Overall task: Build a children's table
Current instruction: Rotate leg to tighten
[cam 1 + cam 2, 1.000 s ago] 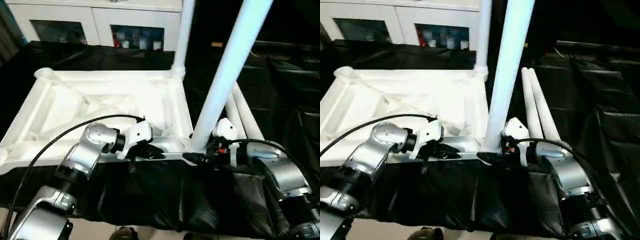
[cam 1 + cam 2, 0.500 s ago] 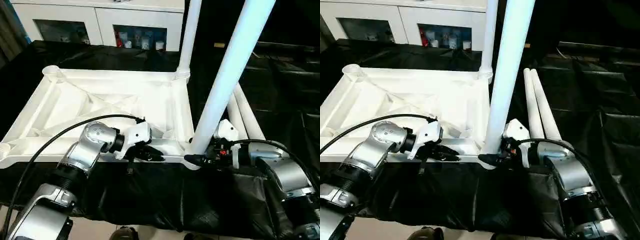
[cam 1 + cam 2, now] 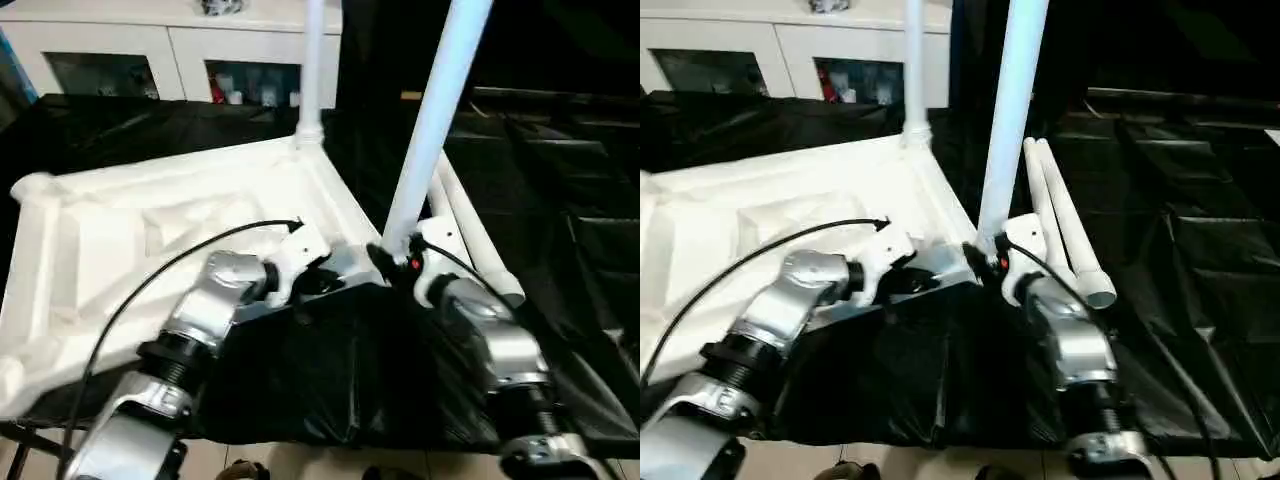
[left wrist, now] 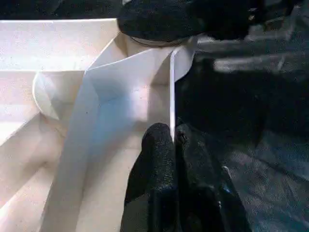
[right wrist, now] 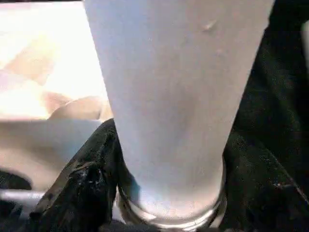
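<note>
Children's table parts lie on black sheeting (image 3: 330,380): the white plastic square tabletop (image 3: 150,225) rests upside down, its ribbed underside facing up, with round sockets at the corners. A long white tubular leg (image 3: 310,60) stands upright in the far corner socket, and a second white tubular leg (image 3: 435,110) rises from the near corner socket, leaning a little off vertical. Two more white tubular legs (image 3: 1065,225) lie side by side on the sheeting just beside the tabletop's edge, touching each other.

The left gripper (image 4: 175,145) has its two black fingers pressed together, pinching the thin raised rim of the tabletop near the corner — the rim's edge runs straight between the fingertips in the left wrist view. The right gripper (image 5: 169,193) sits at the base of the leaning leg, its black fingers (image 5: 82,183) spread to either side of the tube where it enters the socket; the fingers flank the tube closely, though whether they press on it I cannot tell.

Behind the work stands a white cabinet (image 3: 190,50) with glass-fronted compartments — small items show behind the glass.
</note>
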